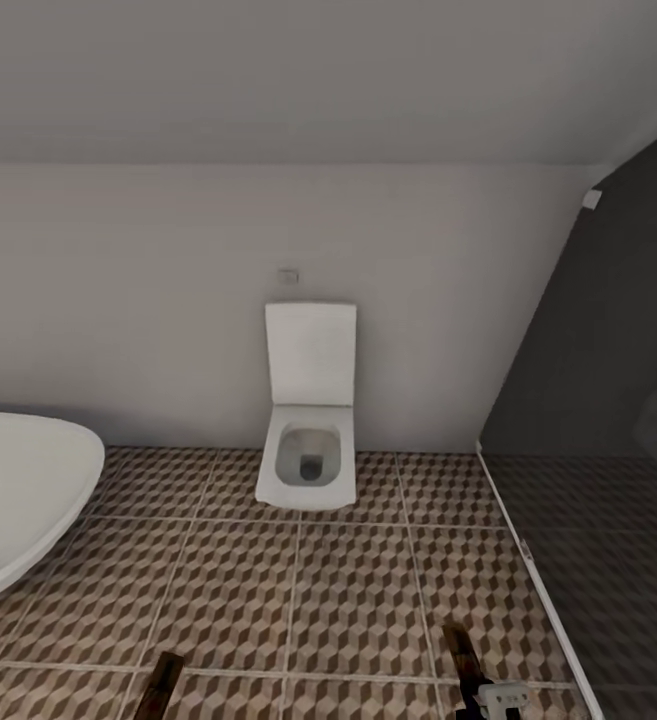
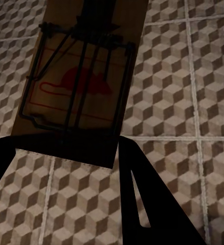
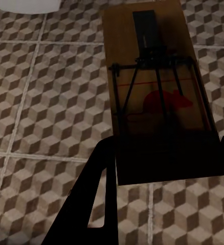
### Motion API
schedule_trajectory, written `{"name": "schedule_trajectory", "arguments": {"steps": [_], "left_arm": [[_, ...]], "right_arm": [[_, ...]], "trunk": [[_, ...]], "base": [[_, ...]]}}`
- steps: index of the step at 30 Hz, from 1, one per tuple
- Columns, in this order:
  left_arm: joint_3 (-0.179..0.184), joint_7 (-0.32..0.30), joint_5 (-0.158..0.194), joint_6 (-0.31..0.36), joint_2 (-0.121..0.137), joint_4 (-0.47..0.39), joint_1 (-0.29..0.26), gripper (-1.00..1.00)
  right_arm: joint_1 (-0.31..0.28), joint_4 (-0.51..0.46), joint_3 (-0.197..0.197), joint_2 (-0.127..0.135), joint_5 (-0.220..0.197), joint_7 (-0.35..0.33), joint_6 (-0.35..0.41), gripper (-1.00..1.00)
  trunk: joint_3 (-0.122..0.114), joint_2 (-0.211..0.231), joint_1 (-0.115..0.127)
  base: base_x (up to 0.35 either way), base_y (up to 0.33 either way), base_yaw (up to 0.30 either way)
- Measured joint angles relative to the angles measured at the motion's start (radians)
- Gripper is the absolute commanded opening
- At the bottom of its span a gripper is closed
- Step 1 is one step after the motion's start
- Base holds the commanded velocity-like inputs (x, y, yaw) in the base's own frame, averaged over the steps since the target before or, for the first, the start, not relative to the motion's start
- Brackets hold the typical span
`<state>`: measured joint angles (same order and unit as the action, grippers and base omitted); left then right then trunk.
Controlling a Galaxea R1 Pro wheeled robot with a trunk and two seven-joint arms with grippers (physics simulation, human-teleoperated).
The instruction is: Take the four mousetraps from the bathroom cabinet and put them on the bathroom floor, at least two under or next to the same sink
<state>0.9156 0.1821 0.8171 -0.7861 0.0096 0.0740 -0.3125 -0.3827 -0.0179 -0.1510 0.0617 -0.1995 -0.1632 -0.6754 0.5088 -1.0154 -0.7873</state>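
**Head view: two mousetraps in hand, mostly cut off at the bottom edge**

Head view first, going left to right. The white bathtub [image 1: 18, 500] is cropped by the left edge, so you only get its rounded end. Down at the bottom edge there's a brown sliver, the left mousetrap [image 1: 160, 685], with most of it out of frame. Middle of the shot is the white toilet [image 1: 308, 440] against the pale wall, lid up. Further right another brown strip pokes in, the right mousetrap [image 1: 460, 655], with a pale bit of the arm just below it. A dark glass partition [image 1: 608, 420] takes up the far right, and what's behind it is too murky to make out.

Left wrist view: the left tool [image 2: 66, 153] is clamped on the near end of the left mousetrap [image 2: 81, 76], which hangs above the bathroom floor [image 2: 194, 76]. Its fingers are just black silhouettes. The board is brown wood with a dark wire frame and a red mouse printed on it; its far end is cut off.

Right wrist view: same deal. The right tool [image 3: 165, 163] grips the right mousetrap [image 3: 153, 92] by its shadowed near end, over the cube-pattern tiles. Red mouse mark, dark wire bars, and a black plate near the far end.
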Motion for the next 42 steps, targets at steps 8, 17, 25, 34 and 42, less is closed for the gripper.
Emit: {"name": "schedule_trajectory", "arguments": {"steps": [8,17,25,34,42], "left_arm": [[0.000,0.000,0.000,0.000,0.000,0.000,0.000,-1.00],[0.000,0.000,0.000,0.000,0.000,0.000,0.000,-1.00],[0.000,0.001,0.001,0.000,0.002,-0.001,0.000,-1.00],[0.008,0.003,-0.005,0.002,-0.020,-0.005,0.000,-1.00],[0.001,0.008,-0.012,0.439,0.007,-0.110,-0.003,-1.00]], "right_arm": [[0.000,0.000,0.000,-0.001,0.001,0.001,0.000,-1.00],[0.000,0.000,0.000,0.001,0.001,0.001,0.000,-1.00],[0.000,0.000,0.000,0.000,0.001,0.001,0.000,-1.00],[0.000,-0.001,-0.001,-0.002,0.003,0.002,-0.004,-1.00],[0.000,-0.076,-0.002,-0.003,0.007,0.103,0.047,-1.00]], "trunk": [[-0.004,0.000,0.000],[-0.004,0.000,0.000],[-0.004,0.000,0.000],[-0.004,0.000,0.000],[-0.004,0.000,0.000]], "base": [[0.000,0.000,-0.082],[0.000,0.000,-0.002],[0.000,0.000,0.000],[0.000,0.000,0.000],[0.000,0.000,0.000]]}}
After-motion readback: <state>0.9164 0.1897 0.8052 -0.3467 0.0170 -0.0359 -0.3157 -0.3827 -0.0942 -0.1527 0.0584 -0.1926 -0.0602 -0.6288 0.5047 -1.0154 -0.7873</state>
